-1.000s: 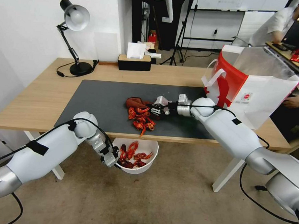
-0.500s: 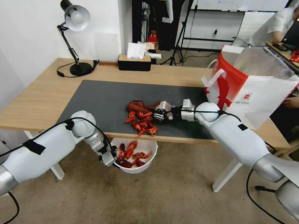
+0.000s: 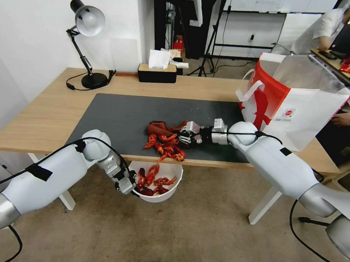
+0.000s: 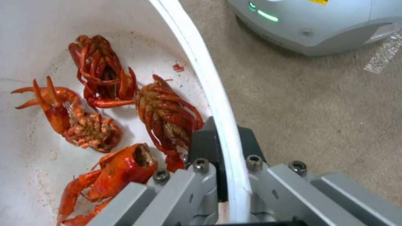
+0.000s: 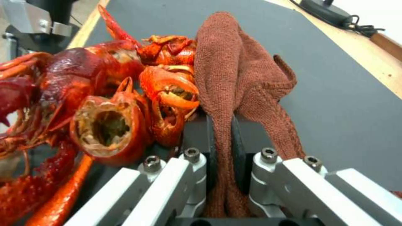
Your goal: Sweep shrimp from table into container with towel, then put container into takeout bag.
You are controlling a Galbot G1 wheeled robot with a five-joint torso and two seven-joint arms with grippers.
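Sweeping step is on. The right gripper (image 3: 184, 134), mid-frame in the head view, is pinched tight on the towel (image 5: 234, 78), with the shrimp (image 3: 165, 144) piled right against it at the near edge of the table (image 3: 45, 111), one claw poking over the lip. Lower centre, the left gripper (image 4: 224, 166) is clamped on the rim of the bowl (image 3: 172, 172), held just under that edge, a few shrimp already in it. Next push probably needs to go straight toward the bowl. The bag (image 3: 299, 99) waits upper right.
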